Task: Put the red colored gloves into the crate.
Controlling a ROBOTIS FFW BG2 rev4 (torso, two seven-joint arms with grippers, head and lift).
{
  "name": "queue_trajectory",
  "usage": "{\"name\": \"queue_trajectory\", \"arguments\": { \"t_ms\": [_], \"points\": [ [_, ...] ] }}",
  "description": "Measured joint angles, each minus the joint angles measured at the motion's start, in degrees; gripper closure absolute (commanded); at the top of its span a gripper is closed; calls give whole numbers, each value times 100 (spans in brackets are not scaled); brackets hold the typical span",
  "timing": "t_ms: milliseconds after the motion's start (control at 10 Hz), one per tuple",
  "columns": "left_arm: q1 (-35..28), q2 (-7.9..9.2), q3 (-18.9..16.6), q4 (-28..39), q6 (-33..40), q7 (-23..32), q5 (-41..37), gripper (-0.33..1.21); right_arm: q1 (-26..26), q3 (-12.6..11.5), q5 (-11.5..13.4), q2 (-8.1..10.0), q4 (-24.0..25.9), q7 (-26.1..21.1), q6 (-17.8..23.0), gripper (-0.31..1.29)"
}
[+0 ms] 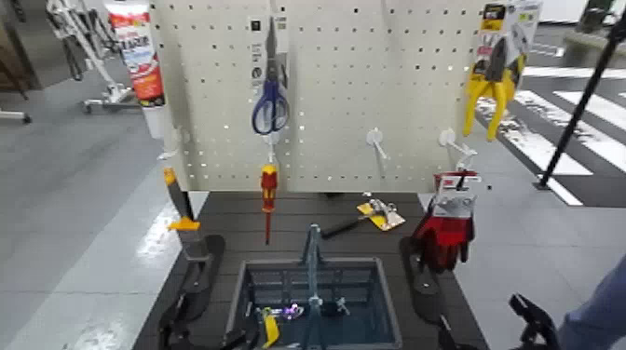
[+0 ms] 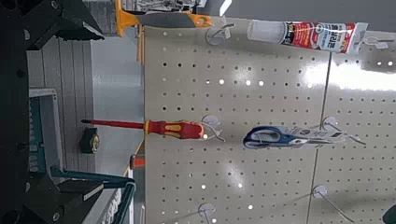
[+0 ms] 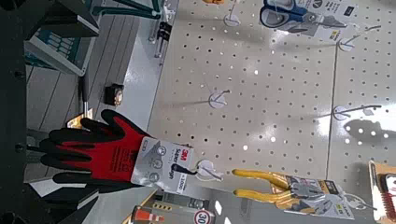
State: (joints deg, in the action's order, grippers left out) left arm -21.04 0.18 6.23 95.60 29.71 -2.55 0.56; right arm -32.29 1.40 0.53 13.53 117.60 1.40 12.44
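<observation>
The red colored gloves [image 1: 446, 225] have black fingers and a white-and-red card. They hang from a hook at the lower right of the pegboard and also show in the right wrist view [image 3: 105, 149]. The grey crate [image 1: 382, 296], with an upright centre handle, stands on the dark table in front of me. My right gripper [image 1: 421, 272] is open, in the air just in front of the gloves; one of its fingers [image 3: 70, 191] shows beside them. My left gripper [image 1: 199, 279] is open and empty, left of the crate.
The pegboard holds a red-and-yellow screwdriver [image 1: 268, 194], blue scissors [image 1: 270, 107], yellow pliers [image 1: 494, 84] and a caulk tube [image 1: 140, 56]. An orange-and-grey scraper [image 1: 182, 222] and a carded tool [image 1: 377, 216] are at its base. Small items lie in the crate. A blue sleeve [image 1: 601, 316] is at the far right.
</observation>
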Motion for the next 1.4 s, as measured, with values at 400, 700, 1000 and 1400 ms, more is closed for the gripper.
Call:
{"name": "queue_trajectory", "arguments": {
  "t_ms": [400,700,1000,1400],
  "points": [
    [5,0,-7,-6,9,0,5,17,30,10,17,-8,0,3,-50,10],
    [7,0,-7,-6,2,0,2,17,202,-76,-174,-13,52,242,-458,10],
    [23,0,20,-20,-5,-7,-8,17,744,-497,-596,-27,47,914,-1208,10],
    [65,0,30,-30,-26,-70,-36,17,1905,-1219,-1315,11,-641,2108,-1950,10]
  ]
}}
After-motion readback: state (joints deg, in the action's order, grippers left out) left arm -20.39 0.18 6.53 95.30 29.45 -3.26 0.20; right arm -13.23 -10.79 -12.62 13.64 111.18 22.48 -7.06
